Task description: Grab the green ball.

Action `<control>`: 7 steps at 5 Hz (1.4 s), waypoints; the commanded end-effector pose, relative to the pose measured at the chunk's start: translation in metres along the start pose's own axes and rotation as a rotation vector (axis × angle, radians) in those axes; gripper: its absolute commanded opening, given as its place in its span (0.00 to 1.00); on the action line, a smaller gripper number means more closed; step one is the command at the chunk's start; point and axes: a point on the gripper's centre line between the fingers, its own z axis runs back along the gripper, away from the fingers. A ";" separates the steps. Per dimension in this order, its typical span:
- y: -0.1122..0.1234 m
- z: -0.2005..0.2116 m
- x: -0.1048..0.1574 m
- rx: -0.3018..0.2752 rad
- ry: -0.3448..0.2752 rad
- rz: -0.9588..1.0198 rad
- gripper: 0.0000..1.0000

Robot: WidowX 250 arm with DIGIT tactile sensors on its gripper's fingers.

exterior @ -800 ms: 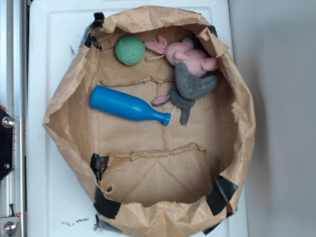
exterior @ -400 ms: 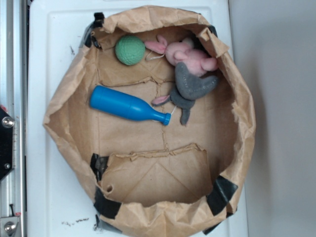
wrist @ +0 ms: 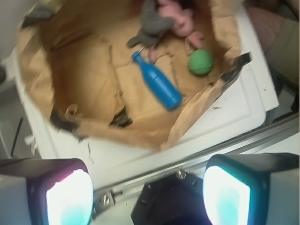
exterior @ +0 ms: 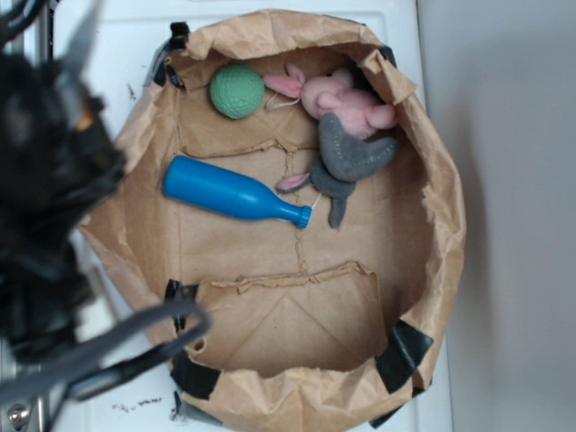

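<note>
While the tool [wrist: 147, 192] gapes empty, a round, dimpled matte green ball [exterior: 237, 91] on creased brown paper [exterior: 270, 324].

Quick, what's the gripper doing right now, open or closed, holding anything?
Gripper: open, holding nothing; the green ball lies untouched in the paper bag.

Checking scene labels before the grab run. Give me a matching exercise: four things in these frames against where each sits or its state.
Things:
1. green ball
2. blue bottle
3. plush toy
4. gripper

Places or states:
A. lying on its side across the middle of the paper bag floor
B. open, outside the bag, fingers wide apart
C. in a corner of the bag, beside the toy's pink ear
D. slumped against the bag wall, pink above, grey below

Pairs: 1-C, 2-A, 3-D, 4-B
</note>
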 end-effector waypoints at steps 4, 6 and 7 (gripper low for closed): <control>0.009 0.009 -0.033 0.094 -0.280 0.408 1.00; 0.008 -0.034 0.013 0.121 -0.295 0.433 1.00; 0.009 -0.070 0.060 0.169 -0.325 0.464 1.00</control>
